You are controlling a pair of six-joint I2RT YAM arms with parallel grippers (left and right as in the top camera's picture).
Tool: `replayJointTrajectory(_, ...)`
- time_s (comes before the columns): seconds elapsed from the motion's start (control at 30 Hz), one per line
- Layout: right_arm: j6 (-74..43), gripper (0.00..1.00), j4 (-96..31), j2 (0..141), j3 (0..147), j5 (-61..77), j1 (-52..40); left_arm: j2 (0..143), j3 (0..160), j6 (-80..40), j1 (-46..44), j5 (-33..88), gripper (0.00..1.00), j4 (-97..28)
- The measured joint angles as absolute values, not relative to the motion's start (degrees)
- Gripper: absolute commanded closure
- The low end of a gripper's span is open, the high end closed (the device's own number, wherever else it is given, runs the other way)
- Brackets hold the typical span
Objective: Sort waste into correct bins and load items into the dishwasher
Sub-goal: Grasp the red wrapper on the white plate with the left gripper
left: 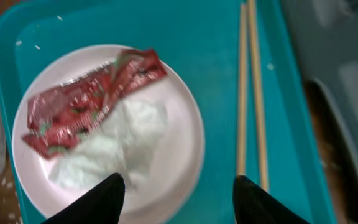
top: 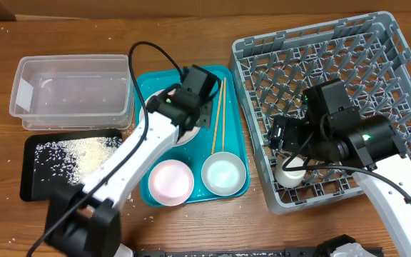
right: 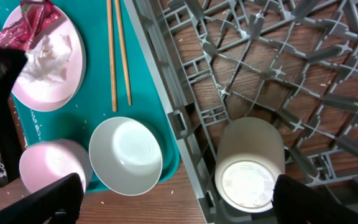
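Observation:
A pink plate point(left: 185, 118) on the teal tray point(top: 232, 121) carries a red wrapper point(left: 86, 99) and a crumpled white tissue point(left: 120, 143). My left gripper point(left: 178, 199) is open well above the plate's right side, holding nothing. Two chopsticks point(left: 250, 87) lie to its right on the tray. A pink bowl point(top: 170, 180) and a light blue bowl point(top: 223, 173) sit at the tray's front. My right gripper point(right: 176, 199) is open above the grey dish rack point(top: 377, 43)'s front left corner, where a white cup point(right: 248, 168) lies upside down.
A clear plastic bin point(top: 73, 89) stands at the left. A black tray point(top: 41, 168) with scattered rice lies in front of it. Rice grains dot the wooden table.

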State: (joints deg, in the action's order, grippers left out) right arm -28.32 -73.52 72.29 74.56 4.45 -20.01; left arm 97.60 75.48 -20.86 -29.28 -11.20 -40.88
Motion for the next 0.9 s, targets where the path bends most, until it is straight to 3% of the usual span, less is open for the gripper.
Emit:
replayJointTrajectory(0.23, -28.3, 0.0, -73.5, 72.3, 74.6, 4.4, -20.0, 109.8, 75.5, -17.3, -21.7, -12.5, 0.11, -31.9)
replayJointTrajectory(0.43, -28.3, 0.0, -73.5, 72.3, 74.6, 4.4, -20.0, 111.3, 75.5, -12.8, -20.5, -12.8, 0.09, -25.8)
replayJointTrajectory(0.63, -28.3, 0.0, -72.9, 72.3, 73.6, 4.4, -20.0, 111.5, 75.5, -9.0, -20.5, -12.7, 0.16, -23.7)
replayJointTrajectory(0.73, -28.3, 0.0, -72.8, 72.3, 73.0, 4.4, -20.0, 113.2, 75.5, -5.9, -20.5, -12.7, 0.39, -22.3)
replayJointTrajectory(0.77, -28.3, 0.0, -72.9, 72.3, 72.9, 4.4, -20.0, 114.3, 75.5, -4.7, -20.5, -12.7, 0.56, -22.0)
replayJointTrajectory(0.87, -28.3, 0.0, -72.8, 72.3, 72.9, 4.4, -20.0, 116.2, 75.5, -2.8, -20.5, -12.7, 0.92, -22.2)
replayJointTrajectory(0.9, -28.3, 0.0, -72.8, 72.3, 72.9, 4.4, -20.0, 116.4, 75.5, -2.2, -20.5, -12.7, 0.96, -22.3)
